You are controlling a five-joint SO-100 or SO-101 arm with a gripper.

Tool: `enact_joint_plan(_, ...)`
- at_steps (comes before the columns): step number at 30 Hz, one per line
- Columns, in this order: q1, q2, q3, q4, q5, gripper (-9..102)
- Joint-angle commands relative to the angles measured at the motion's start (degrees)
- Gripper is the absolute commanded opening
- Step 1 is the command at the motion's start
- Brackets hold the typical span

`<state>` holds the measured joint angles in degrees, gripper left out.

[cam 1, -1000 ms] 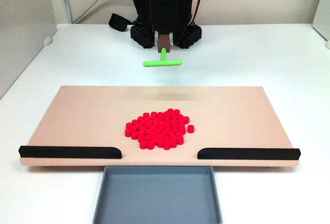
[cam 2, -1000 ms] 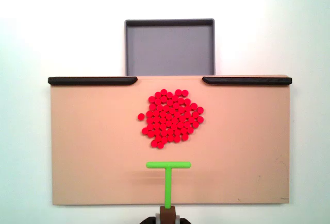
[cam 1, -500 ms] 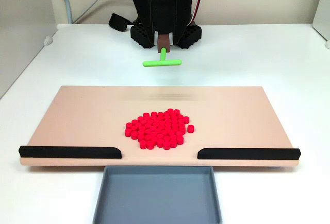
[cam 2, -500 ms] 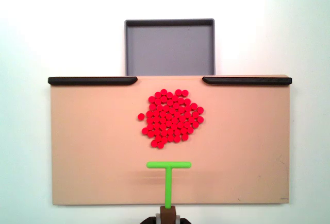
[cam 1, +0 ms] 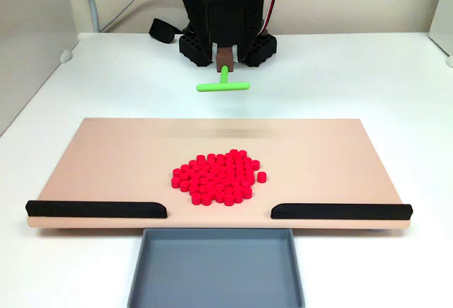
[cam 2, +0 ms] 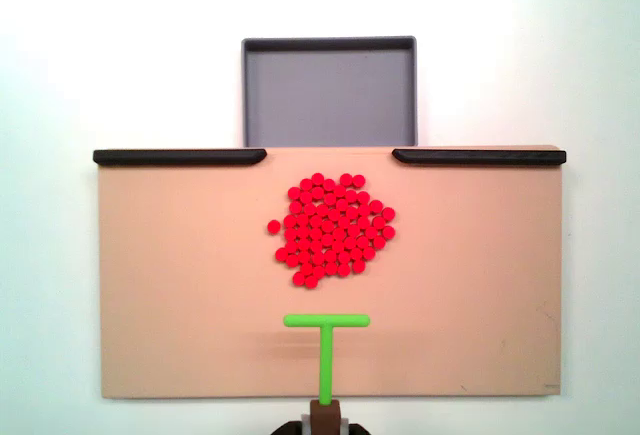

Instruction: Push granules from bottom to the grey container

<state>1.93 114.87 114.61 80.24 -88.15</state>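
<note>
A heap of red granules (cam 2: 331, 229) sits mid-way across a tan board (cam 2: 180, 285), just short of the gap between two black strips (cam 2: 180, 156). The grey container (cam 2: 329, 95) lies beyond that gap. A green T-shaped pusher (cam 2: 326, 340) hangs near the granules, apart from them; the claw is shut on its brown block.

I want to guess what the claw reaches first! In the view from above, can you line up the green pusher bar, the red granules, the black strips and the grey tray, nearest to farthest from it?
1. Green pusher bar, just above the claw at the bottom edge.
2. Granules, mid-board.
3. Black strips, along the board's top edge, left and right.
4. Grey tray, past the board.
</note>
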Motion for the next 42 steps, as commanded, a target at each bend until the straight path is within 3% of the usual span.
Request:
enact_joint_plan(1, 0.3, 0.2, -0.4, -0.4, 0.3, 0)
enact_joint_plan(42, -0.2, -4.0, -0.4, -0.4, 0.4, 0)
